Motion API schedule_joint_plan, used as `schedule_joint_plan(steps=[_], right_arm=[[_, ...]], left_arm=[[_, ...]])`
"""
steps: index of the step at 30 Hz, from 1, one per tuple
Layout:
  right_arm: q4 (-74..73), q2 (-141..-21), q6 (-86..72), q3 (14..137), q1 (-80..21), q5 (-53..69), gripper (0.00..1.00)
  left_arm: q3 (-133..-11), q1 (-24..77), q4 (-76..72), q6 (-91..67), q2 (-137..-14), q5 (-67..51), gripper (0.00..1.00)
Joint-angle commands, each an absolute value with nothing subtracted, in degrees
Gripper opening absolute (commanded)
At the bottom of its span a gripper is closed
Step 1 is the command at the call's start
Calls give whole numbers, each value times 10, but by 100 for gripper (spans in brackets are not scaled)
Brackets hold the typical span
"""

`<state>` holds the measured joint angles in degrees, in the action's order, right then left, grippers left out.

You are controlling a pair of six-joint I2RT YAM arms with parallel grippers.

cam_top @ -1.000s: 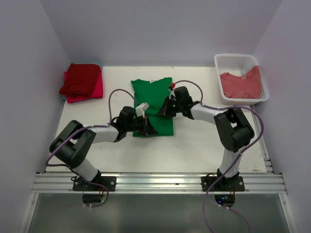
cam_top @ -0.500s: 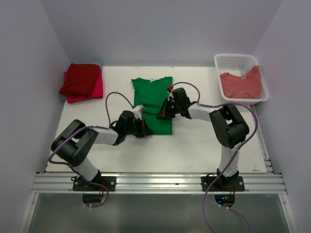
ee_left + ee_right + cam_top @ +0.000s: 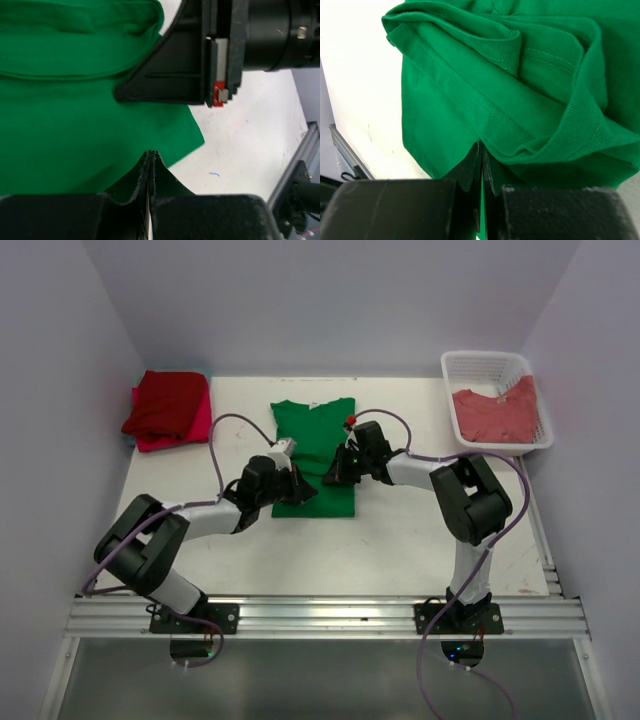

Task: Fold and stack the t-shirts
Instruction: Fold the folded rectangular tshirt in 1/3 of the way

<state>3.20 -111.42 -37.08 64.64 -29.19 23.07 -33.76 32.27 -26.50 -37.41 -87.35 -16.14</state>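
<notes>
The bright green t-shirt [image 3: 313, 445] lies flat at the table's middle, its sides folded in and its collar at the far end. My left gripper [image 3: 303, 492] is shut, tips low over the shirt's near left part [image 3: 75, 125], with nothing seen between the fingers [image 3: 142, 172]. My right gripper [image 3: 332, 478] is shut too, its tips [image 3: 482, 145] against a thick folded hem of the green cloth [image 3: 520, 75]. One black right finger [image 3: 165, 75] shows in the left wrist view. Folded red and pink t-shirts [image 3: 167, 408] are stacked at the back left. A salmon-red t-shirt [image 3: 495, 415] lies in the basket.
The white lattice basket [image 3: 480, 362] stands at the back right corner. Pale grey walls close in the left, far and right sides. Bare white table [image 3: 420, 530] shows near the shirt's front edge, and the aluminium rail [image 3: 330, 615] runs along the near edge.
My left gripper has slid from the shirt's near left corner toward its middle, away from the rail. The right gripper lowered slightly. The shirt's near edge looks flatter.
</notes>
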Motion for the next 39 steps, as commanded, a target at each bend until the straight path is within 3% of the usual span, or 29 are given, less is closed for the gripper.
schedule_joint_plan(steps=[1, 7, 15, 26, 39], right_arm=[[38, -1125, -365, 657, -291, 228, 0], [29, -1107, -357, 652, -291, 220, 0], [20, -1121, -348, 668, -291, 209, 0], [-58, -1272, -335, 867, -279, 130, 0], [-85, -1331, -314, 1033, -262, 67, 0]], left_arm=[[-371, 317, -264, -333, -944, -122, 0], [-367, 318, -306, -358, -1046, -142, 0], [-332, 320, -267, -350, -1031, -127, 0], [-316, 321, -284, -359, -1041, -155, 0], [-309, 321, -292, -360, -1037, -169, 0]])
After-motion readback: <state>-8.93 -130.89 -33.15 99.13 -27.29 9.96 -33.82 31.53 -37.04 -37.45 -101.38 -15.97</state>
